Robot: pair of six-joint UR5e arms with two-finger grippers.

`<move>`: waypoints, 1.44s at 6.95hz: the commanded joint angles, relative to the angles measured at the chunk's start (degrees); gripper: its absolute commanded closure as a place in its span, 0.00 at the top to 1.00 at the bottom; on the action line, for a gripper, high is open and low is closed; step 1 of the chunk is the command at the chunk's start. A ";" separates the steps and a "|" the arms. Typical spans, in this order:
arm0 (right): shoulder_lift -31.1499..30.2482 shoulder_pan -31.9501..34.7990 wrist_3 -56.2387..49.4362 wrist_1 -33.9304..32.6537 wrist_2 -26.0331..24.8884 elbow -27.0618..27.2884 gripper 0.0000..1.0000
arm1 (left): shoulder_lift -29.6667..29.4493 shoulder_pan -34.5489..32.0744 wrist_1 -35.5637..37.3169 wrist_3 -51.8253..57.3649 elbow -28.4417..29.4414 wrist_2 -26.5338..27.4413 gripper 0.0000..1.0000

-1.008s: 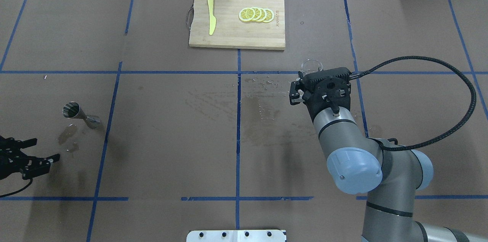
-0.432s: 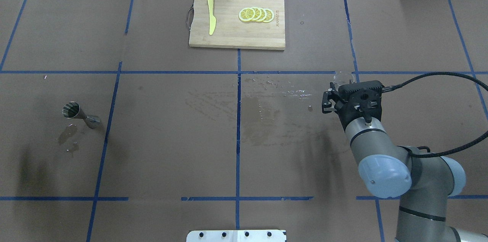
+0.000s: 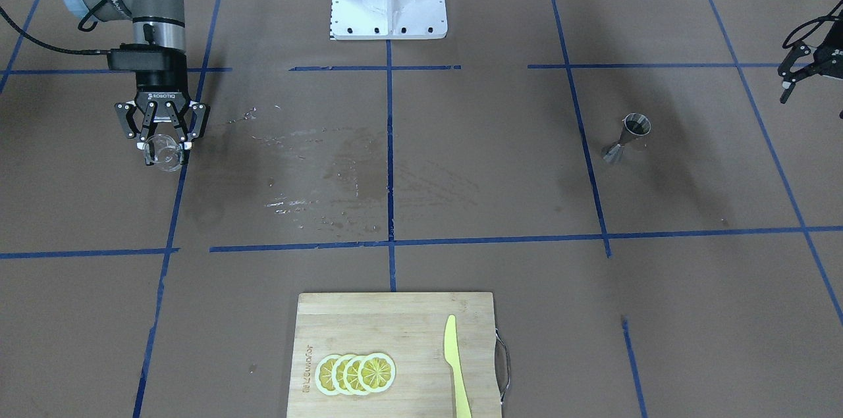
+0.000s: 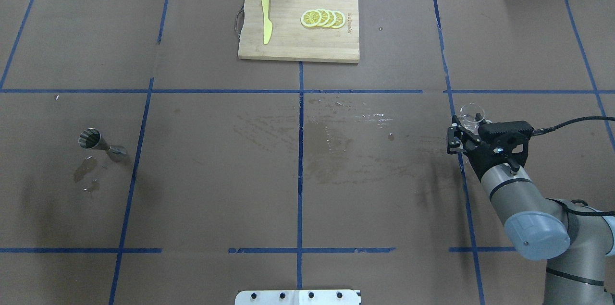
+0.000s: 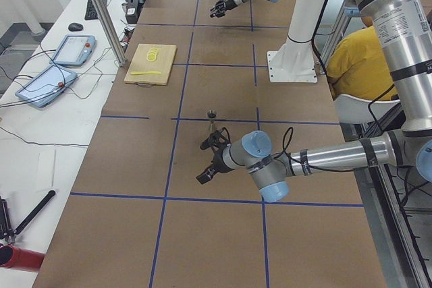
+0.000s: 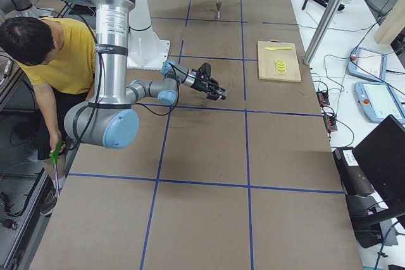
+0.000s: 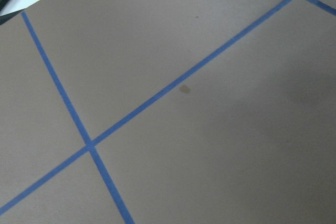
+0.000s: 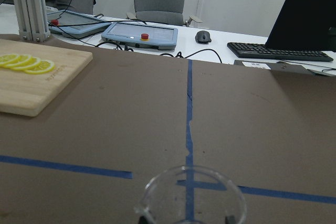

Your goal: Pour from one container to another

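The clear glass cup (image 4: 470,111) hangs just above the table at the right, and my right gripper (image 4: 468,122) is shut on it, fingers on both sides. In the front-facing view the cup (image 3: 164,158) shows under the same gripper (image 3: 163,145). The right wrist view has the cup's rim (image 8: 191,192) at its bottom edge. The silver jigger (image 4: 102,144) stands upright far to the left, also visible as the jigger (image 3: 629,137) from the front. My left gripper (image 3: 799,74) stays open, empty, beyond the jigger at the table's left edge, outside the overhead view.
A wooden cutting board (image 4: 288,41) at the far middle carries lemon slices (image 4: 323,18) and a yellow knife (image 4: 266,18). Wet streaks (image 4: 336,122) mark the paper at centre, and a small puddle (image 4: 85,168) lies by the jigger. The robot's base plate (image 4: 298,297) sits at the near edge.
My right arm has carried the cup to the right and nearer the robot. The left gripper has drawn back out of the overhead view's left edge.
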 commanded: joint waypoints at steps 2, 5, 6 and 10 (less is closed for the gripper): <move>-0.54 -3.35 0.04 26.21 -5.60 -17.08 0.25 | -0.66 -1.24 2.22 -0.33 -0.39 -1.76 1.00; -0.54 -5.72 -0.31 26.32 -5.79 -16.94 0.64 | -0.66 -1.33 2.22 -1.03 -0.66 -1.76 1.00; -0.54 -6.34 -0.75 26.32 -5.88 -16.50 0.83 | -0.75 -1.24 2.22 -3.13 -1.09 -1.85 1.00; -9.96 -7.14 -2.42 25.71 2.07 -3.21 1.00 | -0.66 -1.33 2.22 -3.32 -1.36 -1.85 1.00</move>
